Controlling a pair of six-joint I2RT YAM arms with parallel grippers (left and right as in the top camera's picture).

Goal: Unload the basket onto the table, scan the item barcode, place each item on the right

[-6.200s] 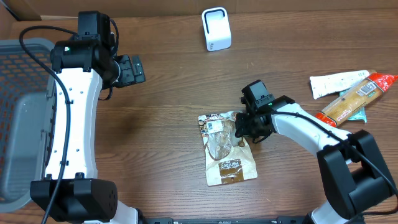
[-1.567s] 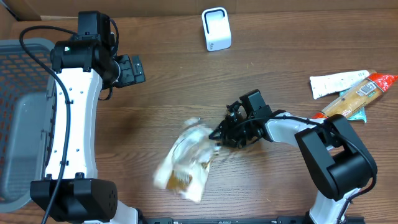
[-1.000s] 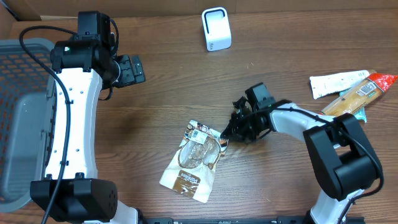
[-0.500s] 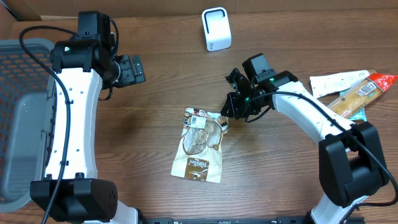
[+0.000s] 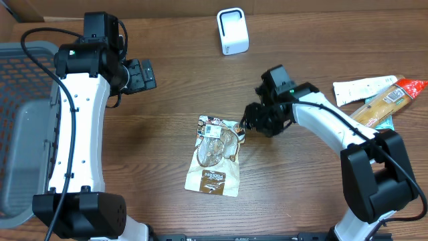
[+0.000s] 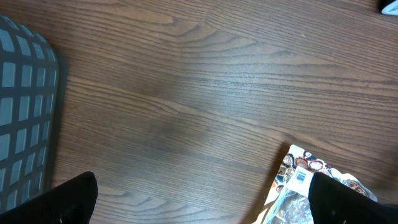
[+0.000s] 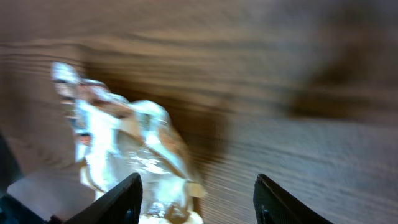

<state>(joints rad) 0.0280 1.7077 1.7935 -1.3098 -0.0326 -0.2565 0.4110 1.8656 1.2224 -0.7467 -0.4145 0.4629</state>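
The item, a brown and clear snack packet (image 5: 215, 159), lies flat on the table with its white barcode label (image 5: 214, 130) facing up at its top end. My right gripper (image 5: 252, 124) hovers just off the packet's upper right corner, open, with nothing between its fingers. The right wrist view is blurred and shows the shiny packet (image 7: 124, 149) below and left of the right gripper (image 7: 202, 205). My left gripper (image 5: 142, 73) is raised at the far left, wide open and empty. Its wrist view shows the packet (image 6: 298, 193) with its label (image 6: 300, 179) by the left gripper (image 6: 205, 208).
A white scanner (image 5: 233, 31) stands at the back centre. A grey basket (image 5: 20, 134) fills the left edge and also shows as the basket (image 6: 25, 93) in the left wrist view. Several other packaged items (image 5: 374, 100) lie at the far right.
My right gripper went from shut on the packet's corner to open, and the packet now lies free on the table, a little straighter. The left arm has not moved.
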